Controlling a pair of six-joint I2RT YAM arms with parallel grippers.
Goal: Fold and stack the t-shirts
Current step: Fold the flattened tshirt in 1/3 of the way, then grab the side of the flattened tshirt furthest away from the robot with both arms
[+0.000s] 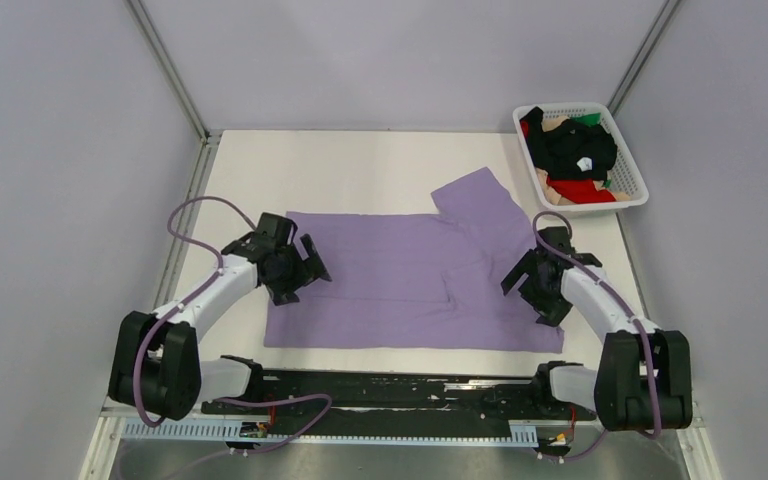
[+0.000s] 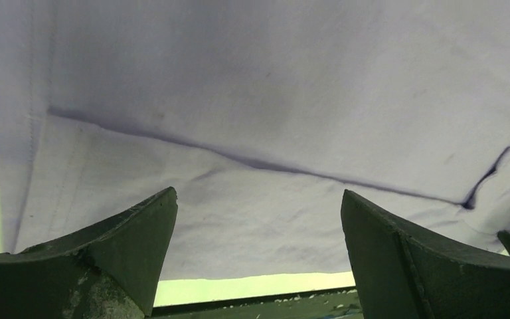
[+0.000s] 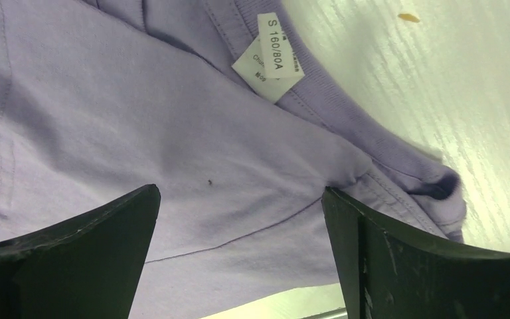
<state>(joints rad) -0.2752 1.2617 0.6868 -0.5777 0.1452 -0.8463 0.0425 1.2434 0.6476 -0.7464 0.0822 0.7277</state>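
1. Black rail [image 1: 400, 385] with both arm bases, at the near table edge.
2. Table [image 1: 360, 170], white; only a thin bare strip between the rail and the shirt's near edge.
3. Lavender t-shirt [image 1: 400, 275] [image 2: 272, 80] [image 3: 106, 119], spread flat across the middle of the table. Near edge straight and parallel to the rail. Left edge straight, seen in the left wrist view with bare table beside it. One sleeve [image 1: 480, 200] angled toward the far side. Low fold line running across the body.
4. Left gripper [image 1: 305, 272] [image 2: 259, 199]: jaws spread wide, nothing between them, over the shirt's left end just inside the edge. Contact with the cloth not discernible.
5. Right gripper [image 1: 532, 290] [image 3: 239, 196]: jaws spread wide, nothing held, over the shirt's right end near the collar.
6. White neck label [image 3: 272, 60], inside the ribbed collar, just beyond the right fingers; bare table right of the collar.
7. Open room: broad bare band beyond the shirt's far edge, another left of the shirt; narrower gap toward the basket.
8. White lattice basket [image 1: 628, 152], far right corner, apart from the lavender shirt.
9. Basket contents, bunched: black t-shirt [image 1: 570, 148] on top, red t-shirt [image 1: 580, 188] at the near end, beige [image 1: 558, 197] and green [image 1: 588, 118] cloth showing at the edges.
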